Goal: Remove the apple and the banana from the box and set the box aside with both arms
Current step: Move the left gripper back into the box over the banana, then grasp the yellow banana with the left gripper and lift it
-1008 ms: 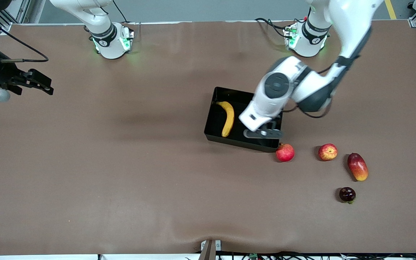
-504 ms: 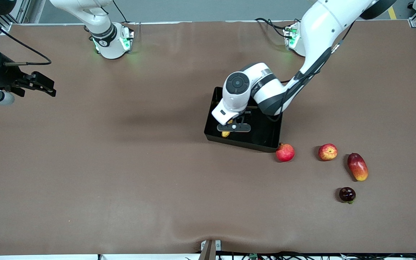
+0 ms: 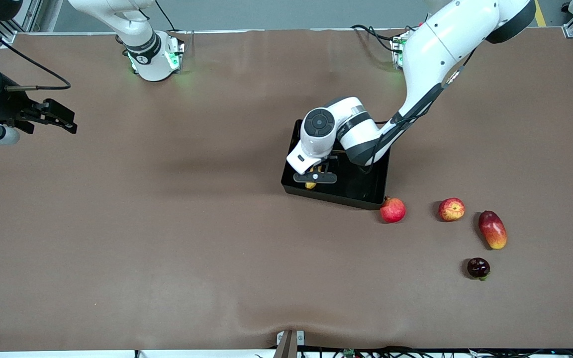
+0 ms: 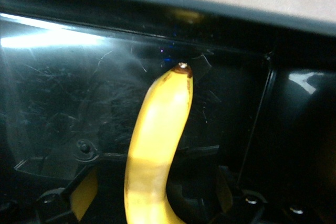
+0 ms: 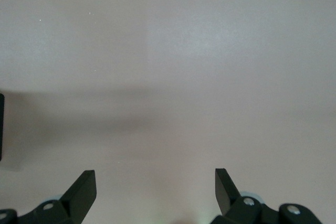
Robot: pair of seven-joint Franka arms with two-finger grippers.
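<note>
Fingers of the left gripper (image 3: 315, 177) stand apart, one on each side of the banana (image 4: 155, 150), not yet clamped on it; in the left wrist view the yellow body runs up between the two dark pads. In the front view this gripper sits just right of centre, down in the box (image 3: 366, 191), and hides all but a yellow tip of the fruit. The right gripper (image 3: 52, 119) waits at the upper left edge of the frame over bare table (image 3: 167, 248), fingers (image 5: 84, 190) wide and holding nothing.

The apple (image 3: 451, 209) already lies outside the box, lower right of it, between a pomegranate (image 3: 392, 210) and a mango (image 3: 492, 229).

The banana looks light and soft-skinned, so a hard squeeze would likely bruise it; its curve may make it swing if taken near a tip. A hold across the thick middle seems best. The box looks glossy, thin-walled and light, probably slippery and a little flexible, so each gripper would do well to pinch an upright wall at the two short ends.
</note>
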